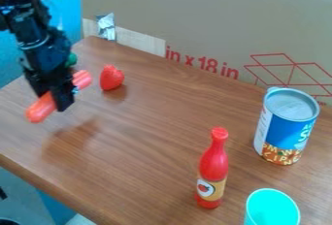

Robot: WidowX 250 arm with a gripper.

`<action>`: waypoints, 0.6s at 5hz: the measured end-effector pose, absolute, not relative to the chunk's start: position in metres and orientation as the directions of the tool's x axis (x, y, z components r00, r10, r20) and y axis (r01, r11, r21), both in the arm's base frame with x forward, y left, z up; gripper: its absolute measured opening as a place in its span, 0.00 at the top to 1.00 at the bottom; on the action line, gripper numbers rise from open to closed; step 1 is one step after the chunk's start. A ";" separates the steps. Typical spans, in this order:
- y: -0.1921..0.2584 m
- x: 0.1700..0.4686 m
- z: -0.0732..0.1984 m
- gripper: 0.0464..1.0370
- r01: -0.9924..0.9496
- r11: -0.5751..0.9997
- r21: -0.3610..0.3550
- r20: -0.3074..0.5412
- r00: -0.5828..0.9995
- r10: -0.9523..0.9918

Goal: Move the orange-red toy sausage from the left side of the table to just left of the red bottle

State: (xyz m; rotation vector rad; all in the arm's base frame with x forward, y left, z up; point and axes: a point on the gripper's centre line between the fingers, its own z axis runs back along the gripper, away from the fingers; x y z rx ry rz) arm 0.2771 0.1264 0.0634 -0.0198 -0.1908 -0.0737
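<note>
- My claw hangs over the far left part of the tabletop, its dark, blocky fingers clamped across the middle of a toy sausage.
- The sausage I hold is an orange-red, smooth cylinder with rounded ends; it lies slantwise through my grip, one end toward the near left, the other toward the far right. A soft shadow falls on the wood grain nearer the camera.
- Just right of my claw I have a toy strawberry, red and plump.
- Behind my fingers, a bit of something green peeks out, too hidden for me to name.
- Well to my right stands a red bottle, upright, with a narrow neck, a knobbed cap and a tan label round its lower body.
- Farther right is a cylindrical can with a rimmed metal top and a blue printed wrapper.
- At the near right is a turquoise cup with a round, open mouth.
- Along the far side runs flat brown cardboard with red print, and a crinkled silvery strip clings to its left part.
</note>
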 end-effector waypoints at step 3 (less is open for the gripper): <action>-0.009 0.269 0.049 0.47 0.372 0.913 -0.167 0.245 0.913 -0.327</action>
